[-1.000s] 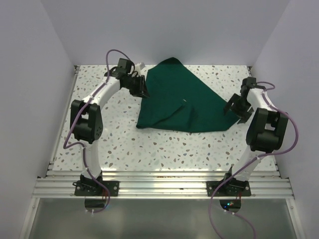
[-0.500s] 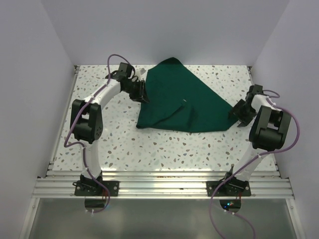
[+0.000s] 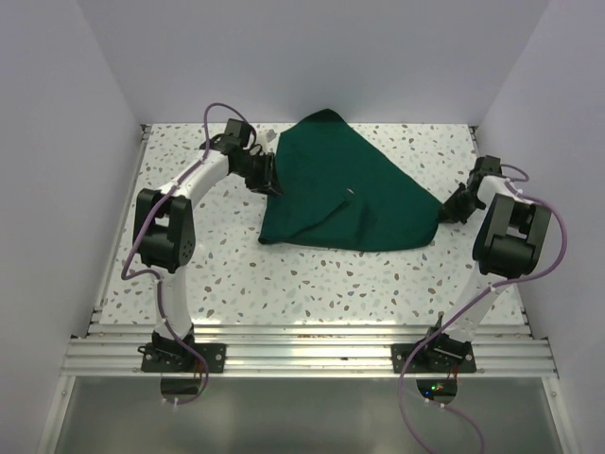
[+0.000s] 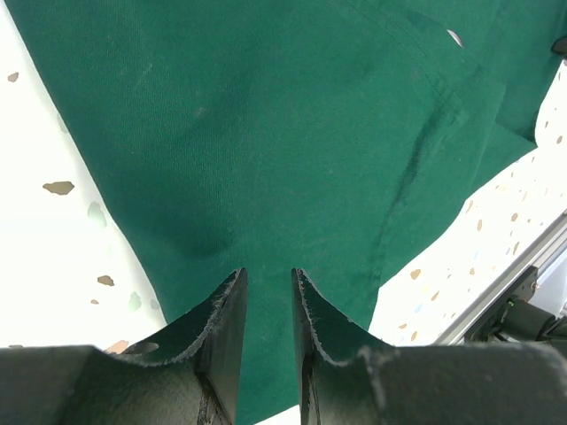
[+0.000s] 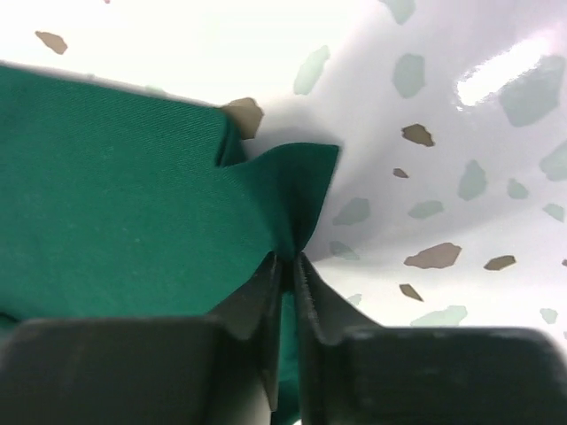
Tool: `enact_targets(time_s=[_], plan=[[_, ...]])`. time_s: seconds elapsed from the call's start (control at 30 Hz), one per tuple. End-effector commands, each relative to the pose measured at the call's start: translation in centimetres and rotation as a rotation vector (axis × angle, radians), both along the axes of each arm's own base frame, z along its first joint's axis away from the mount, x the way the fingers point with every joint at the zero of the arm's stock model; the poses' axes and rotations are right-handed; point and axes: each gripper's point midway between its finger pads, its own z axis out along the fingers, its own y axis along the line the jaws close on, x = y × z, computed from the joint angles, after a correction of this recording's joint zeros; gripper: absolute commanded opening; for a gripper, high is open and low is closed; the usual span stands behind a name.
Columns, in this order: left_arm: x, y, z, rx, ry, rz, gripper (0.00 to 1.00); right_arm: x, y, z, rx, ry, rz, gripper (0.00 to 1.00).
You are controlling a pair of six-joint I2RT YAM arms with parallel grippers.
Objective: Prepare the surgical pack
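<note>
The left gripper [image 4: 268, 276] is empty and the right gripper [image 5: 288, 258] clamps narrowly on an edge of the folded drape [image 3: 350, 189], unspread on the table [image 3: 331, 274]; spreading and loading apparently remain.

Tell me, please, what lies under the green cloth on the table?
Nothing under the green drape can be seen: it is opaque and covers everything beneath it. Only the speckled table shows around its edges.

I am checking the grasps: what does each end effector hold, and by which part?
Only one holds the green drape: the right end effector pinches its right corner; the left end effector holds nothing.
</note>
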Motion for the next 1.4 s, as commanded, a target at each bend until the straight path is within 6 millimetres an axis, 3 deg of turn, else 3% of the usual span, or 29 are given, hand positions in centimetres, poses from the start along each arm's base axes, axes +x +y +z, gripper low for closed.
enact_targets(time_s=[0.0,0.2,0.3,0.37,0.4,0.47,0.5,0.53,0.7,0.77,0.8,0.87,0.9,0.97,1.03,1.07,1.2,1.37], plan=[[0.9,0.0,1.2,0.004,-0.038,-0.003,0.31,1.1,0.8,1.1,0.031,-0.07,0.015,0.07],[1.4,1.0,0.3,0.056,-0.026,0.04,0.3,1.1,3.6,6.1,0.008,-0.122,0.087,0.0],[1.5,1.2,-0.2,0.065,-0.015,0.047,0.3,2.0,7.7,9.3,-0.02,-0.162,0.203,0.0],[1.5,1.4,-0.5,0.072,-0.007,0.056,0.3,2.4,9.3,10.9,-0.049,-0.189,0.249,0.0],[1.7,1.5,-0.5,0.079,-0.009,0.063,0.3,2.6,11.3,12.6,-0.057,-0.227,0.296,0.0],[1.8,1.8,-0.8,0.09,-0.004,0.075,0.3,3.0,12.8,14.2,-0.064,-0.266,0.332,0.0],[1.8,1.9,-1.0,0.099,-0.001,0.081,0.3,2.8,15.6,14.9,-0.06,-0.284,0.402,0.0],[1.8,2.0,-1.4,0.1,0.011,0.082,0.3,3.3,16.6,16.2,-0.064,-0.317,0.43,0.0],[1.3,1.8,-2.7,0.094,0.049,0.077,0.3,4.2,23.3,19.1,-0.005,-0.405,0.604,0.0],[1.1,1.6,-3.2,0.081,0.063,0.077,0.3,4.6,25.0,18.8,0.004,-0.403,0.653,0.0],[1.0,1.6,-3.4,0.077,0.066,0.076,0.3,4.7,26.7,19.8,0.01,-0.43,0.687,0.0],[0.8,1.4,-3.7,0.064,0.077,0.077,0.29,5.0,28.7,19.4,0.033,-0.427,0.725,0.0],[0.7,1.3,-3.7,0.062,0.077,0.077,0.29,5.0,30.5,20.1,0.046,-0.451,0.76,0.0],[0.7,1.3,-3.9,0.06,0.08,0.079,0.29,4.6,32.9,19.4,0.061,-0.438,0.813,0.0],[0.8,1.3,-3.9,0.06,0.078,0.081,0.29,4.7,34.5,19.8,0.085,-0.455,0.845,0.0],[0.8,1.2,-3.9,0.058,0.078,0.081,0.29,4.8,35.2,18.9,0.093,-0.436,0.854,0.0],[0.7,1.3,-3.9,0.059,0.078,0.087,0.29,4.9,38.4,18.8,0.137,-0.441,0.906,0.0],[0.5,1.3,-4.1,0.059,0.081,0.089,0.29,4.8,41.0,18.6,0.179,-0.451,0.957,0.0]])
